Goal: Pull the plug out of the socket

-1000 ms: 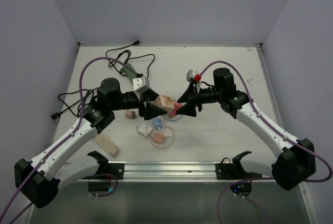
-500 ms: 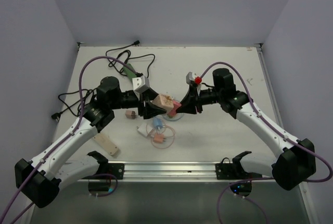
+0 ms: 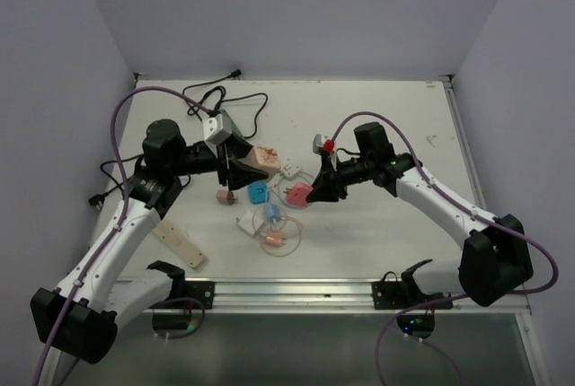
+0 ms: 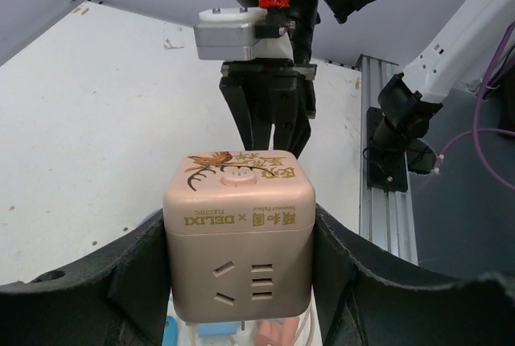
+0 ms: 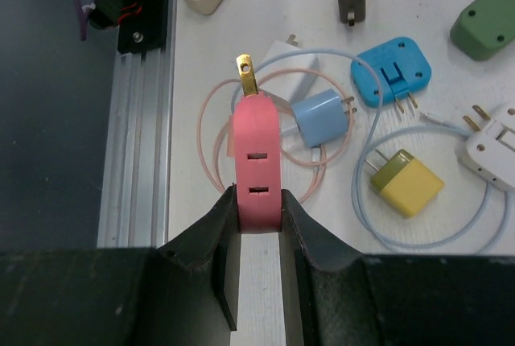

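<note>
**A:** Where was the plug, nearest us?

**B:** The plug [image 5: 257, 161] was up in the right gripper [image 3: 311, 191], both fingers clenched on its flat faces, above the loose chargers [image 5: 322, 117] on the table [image 3: 386, 117]; one brass prong [image 5: 245, 72] stood bare at its tip, so I judged it already free of the socket.

**A:** How would it handle?

**B:** Light and rigid, I'd say; hard smooth plastic that could slide if squeezed weakly; the broad faces were the place to hold it, well clear of the prong.

**A:** And its look?

**B:** Pink, slim, rounded at the top; two small slots on the narrow edge facing the wrist camera.

**A:** The socket, then?

**B:** Farther back; the socket [image 4: 239, 237] sat in the left gripper [image 3: 252, 162], whose fingers were closed on two opposite sides; open air lay between it and the plug.

**A:** Its feel?

**B:** Stiff, probably heavier than the plug; glossy sides that might twist under a pull, so a grip across flat faces seemed sound.

**A:** Its look?

**B:** A pinkish-beige cube with rounded corners; a bird-and-branch print and a round button on top; outlet holes on the front; beyond it a black cable [image 3: 216, 92] lay near the far edge.
</note>
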Available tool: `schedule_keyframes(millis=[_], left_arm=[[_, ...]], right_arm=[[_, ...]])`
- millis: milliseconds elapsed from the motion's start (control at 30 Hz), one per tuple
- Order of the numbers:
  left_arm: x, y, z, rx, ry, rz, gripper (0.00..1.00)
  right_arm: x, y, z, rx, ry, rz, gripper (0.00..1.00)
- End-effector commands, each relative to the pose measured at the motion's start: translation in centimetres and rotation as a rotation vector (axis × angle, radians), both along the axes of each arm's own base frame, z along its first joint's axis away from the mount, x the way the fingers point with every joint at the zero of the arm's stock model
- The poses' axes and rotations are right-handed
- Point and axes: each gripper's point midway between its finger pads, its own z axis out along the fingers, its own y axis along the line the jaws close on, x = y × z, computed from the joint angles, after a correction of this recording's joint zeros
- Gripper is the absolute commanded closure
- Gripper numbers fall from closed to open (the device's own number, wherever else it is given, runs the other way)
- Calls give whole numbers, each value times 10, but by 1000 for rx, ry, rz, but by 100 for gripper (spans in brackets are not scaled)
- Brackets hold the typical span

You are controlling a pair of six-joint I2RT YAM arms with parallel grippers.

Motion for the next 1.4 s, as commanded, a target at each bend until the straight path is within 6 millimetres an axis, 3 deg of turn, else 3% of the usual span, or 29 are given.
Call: schedule_keyframes(millis=[0, 333, 433, 467, 500, 600, 733, 900, 1000, 1033, 1100, 1133, 1233, 1367], left_arm=[[6, 9, 24, -28, -117, 50, 100], [78, 51, -12, 23, -6, 540, 100], [93, 67, -18, 48, 3, 663, 100], [94, 72, -28, 79, 36, 695, 100], [101, 81, -31, 94, 41, 760, 100], [111, 102, -44, 135, 77, 893, 100], [120, 119, -61, 187, 123, 1002, 100], [132, 134, -95, 289, 249, 1096, 100], [139, 142, -118, 339, 343, 1134, 100], [142, 148, -124, 349, 375, 1157, 100], [149, 159, -142, 390, 446, 1190, 100], [150, 162, -149, 404, 479, 1198, 100], [162, 174, -169, 433, 571, 1227, 100], [182, 186, -196, 476, 689, 1246, 100]], right_arm=[[14, 0, 2, -32, -28, -28, 100], [51, 18, -68, -204, 291, -273, 100], [59, 32, -71, -178, 352, -328, 99], [62, 38, -76, -167, 369, -327, 97], [61, 42, -78, -164, 409, -336, 95], [67, 50, -90, -207, 458, -361, 75], [78, 43, -103, -257, 454, -460, 64], [89, 26, -89, -276, 383, -573, 41], [97, 7, -81, -309, 322, -688, 34], [98, 1, -64, -287, 280, -717, 32], [103, -16, -52, -297, 214, -806, 27], [102, -22, -31, -262, 164, -829, 25], [99, -47, -15, -279, 94, -921, 22], [85, -73, 26, -197, 10, -1010, 16]])
